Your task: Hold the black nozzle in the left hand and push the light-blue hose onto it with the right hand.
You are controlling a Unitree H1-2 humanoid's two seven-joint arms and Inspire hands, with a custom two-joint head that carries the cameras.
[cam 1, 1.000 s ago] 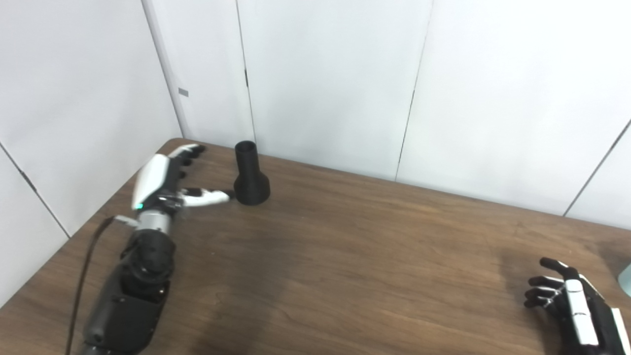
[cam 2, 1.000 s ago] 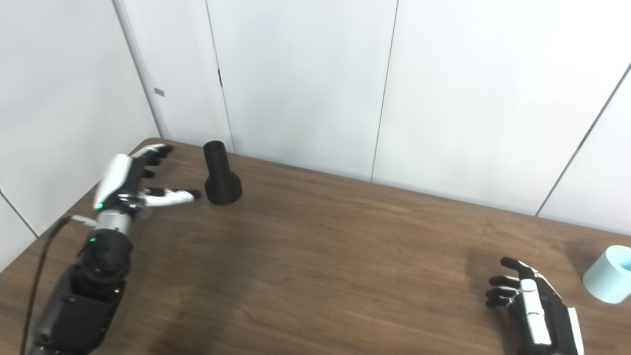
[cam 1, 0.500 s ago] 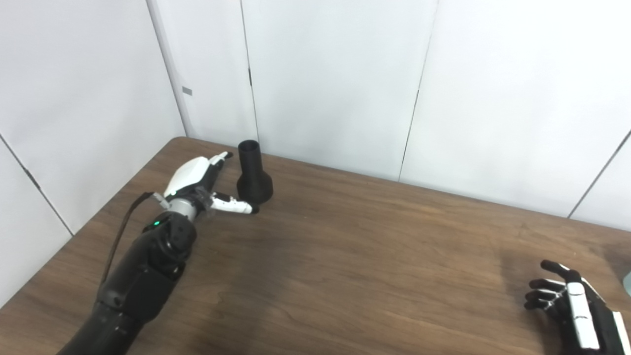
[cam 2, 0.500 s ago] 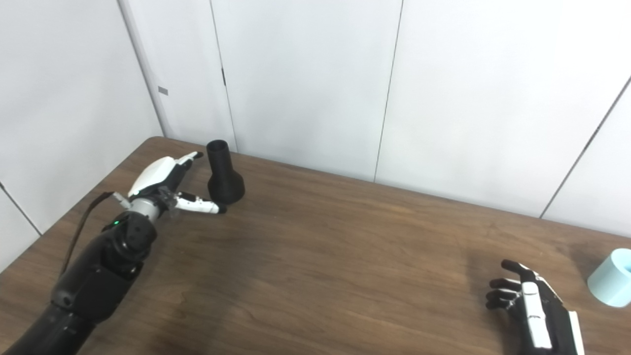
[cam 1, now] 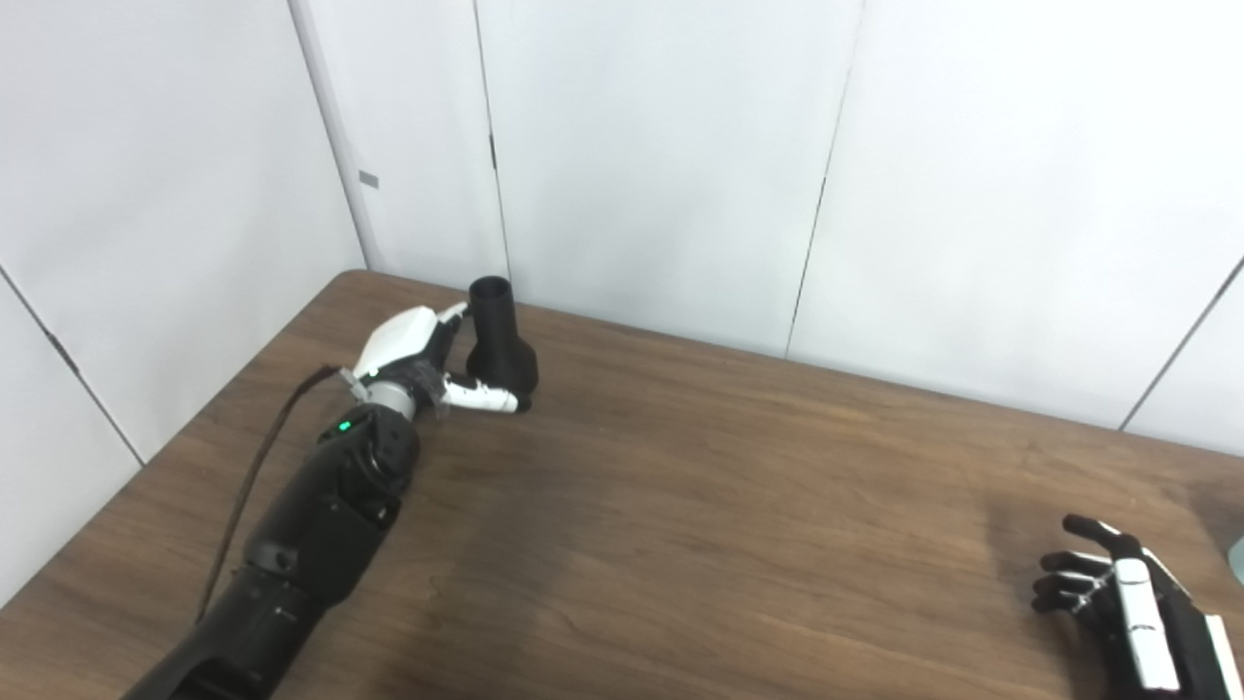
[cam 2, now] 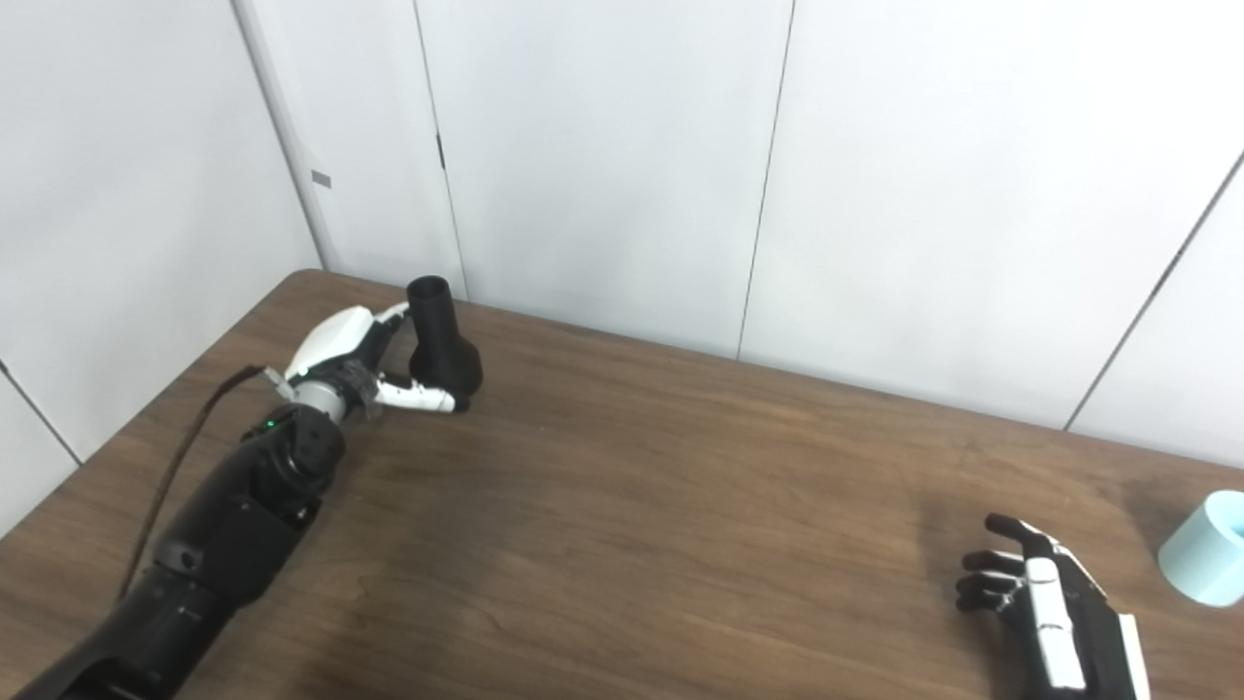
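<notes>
The black nozzle (cam 1: 500,340) stands upright near the table's far left corner, narrow neck up, wide base down. My left hand (cam 1: 423,358) is open right beside it, fingers behind the neck and thumb in front of the base, around it but not closed. The light-blue hose piece (cam 2: 1205,549) stands at the right edge of the right eye view; only a sliver of it shows in the left eye view. My right hand (cam 2: 1035,603) rests open and empty at the front right, to the left of the hose.
The brown wooden table (cam 1: 700,506) meets white wall panels (cam 1: 661,156) just behind the nozzle. A black cable (cam 1: 258,476) runs along my left forearm.
My left hand has reached forward and right from beside the nozzle until its fingers and thumb sit around it. The nozzle and my right hand have not moved. The camera shifted slightly.
</notes>
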